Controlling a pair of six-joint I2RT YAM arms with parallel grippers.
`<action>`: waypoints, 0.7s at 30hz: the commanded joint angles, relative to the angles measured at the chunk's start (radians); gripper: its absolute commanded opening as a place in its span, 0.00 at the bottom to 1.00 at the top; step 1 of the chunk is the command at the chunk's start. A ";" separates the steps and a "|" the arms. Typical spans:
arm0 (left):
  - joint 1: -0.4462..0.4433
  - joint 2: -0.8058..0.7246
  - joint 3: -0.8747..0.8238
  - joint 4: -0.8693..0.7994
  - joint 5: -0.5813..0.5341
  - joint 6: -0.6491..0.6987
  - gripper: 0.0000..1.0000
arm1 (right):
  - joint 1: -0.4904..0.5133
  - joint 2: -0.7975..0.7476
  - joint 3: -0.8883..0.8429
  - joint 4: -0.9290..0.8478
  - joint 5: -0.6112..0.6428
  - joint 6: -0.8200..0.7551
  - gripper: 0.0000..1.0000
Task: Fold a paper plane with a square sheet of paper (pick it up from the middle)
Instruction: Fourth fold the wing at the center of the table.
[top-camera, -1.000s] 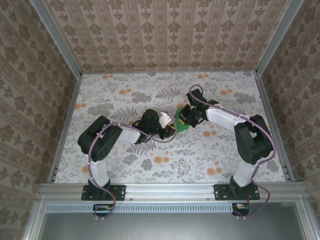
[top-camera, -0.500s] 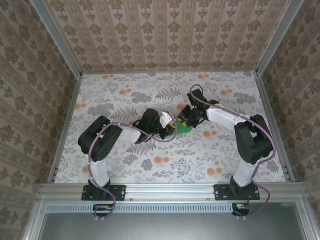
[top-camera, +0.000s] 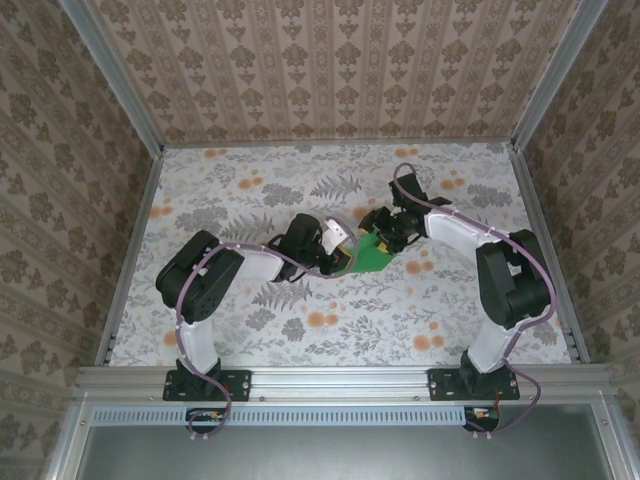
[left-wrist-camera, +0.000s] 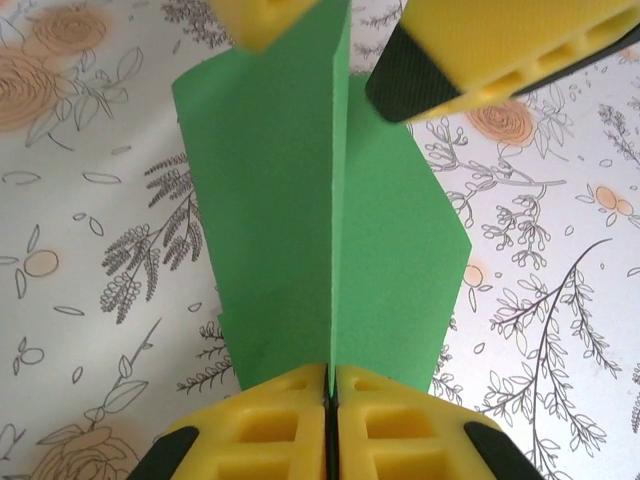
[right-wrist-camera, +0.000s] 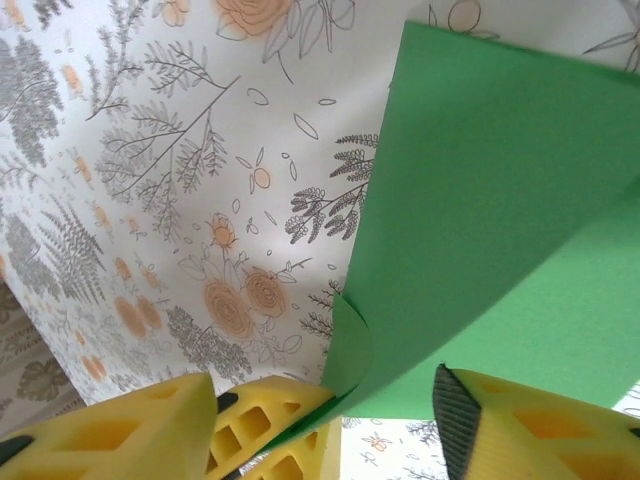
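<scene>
Paper: one green paper sheet (left-wrist-camera: 270, 200), plain bright green, folded along a centre crease that stands up as a sharp ridge, with one flap sloping down on each side.
Flaps: two; the left one has a square upper corner, and the right one is cut back to an angled point at the right of the left wrist view.
Paper's place: at the middle of the table in the top view (top-camera: 375, 257), between the two hands; in the right wrist view (right-wrist-camera: 500, 200) it takes up the upper right, with one lower corner curling.
Left hand: its two yellow pads (left-wrist-camera: 270, 420) are pressed together at the bottom of its own view, and the left hand (left-wrist-camera: 331, 375) pinches the near end of the ridge; in the top view (top-camera: 343, 252) it sits at the paper's left edge.
Right hand: spread, with the right hand (left-wrist-camera: 335, 60) at the top of the left wrist view, one yellow finger on each side of the ridge and clear of it; in the top view (top-camera: 385, 232) it sits at the paper's upper edge.
Arms: two, black and white, each with a purple cable.
Table: one, with a floral cover (top-camera: 250, 190) in grey leaves and orange blooms.
Walls: three, papered in a brown damask pattern (top-camera: 330, 70).
</scene>
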 joint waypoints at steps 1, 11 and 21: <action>-0.018 0.018 0.054 -0.120 0.023 -0.035 0.09 | -0.031 -0.098 -0.072 0.049 -0.017 -0.067 0.66; -0.032 0.046 0.172 -0.320 0.030 -0.242 0.05 | -0.063 -0.184 -0.263 0.196 -0.049 -0.144 0.68; -0.031 0.089 0.260 -0.404 0.082 -0.397 0.05 | -0.068 -0.149 -0.339 0.309 -0.114 -0.171 0.61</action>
